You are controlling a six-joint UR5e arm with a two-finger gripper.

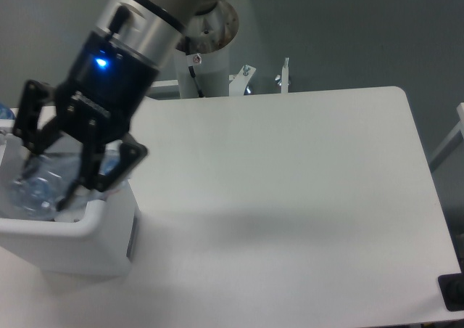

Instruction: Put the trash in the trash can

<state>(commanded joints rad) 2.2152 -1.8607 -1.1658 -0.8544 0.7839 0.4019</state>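
Note:
The crushed clear plastic bottle (pixel 40 189), one piece of the trash, hangs over the opening of the white trash can (pixel 87 234) at the table's left edge. My gripper (pixel 54 186) is shut on the bottle, its black fingers (pixel 90 179) straddling it above the bin's mouth. The arm's wrist with a blue light covers most of the bin's inside, so the rest of the bin's contents are hidden.
The white table (pixel 290 197) stretches to the right of the bin. The robot's base column (pixel 206 59) and two metal brackets (pixel 264 78) stand at the far edge. A dark object (pixel 453 292) sits at the bottom right corner.

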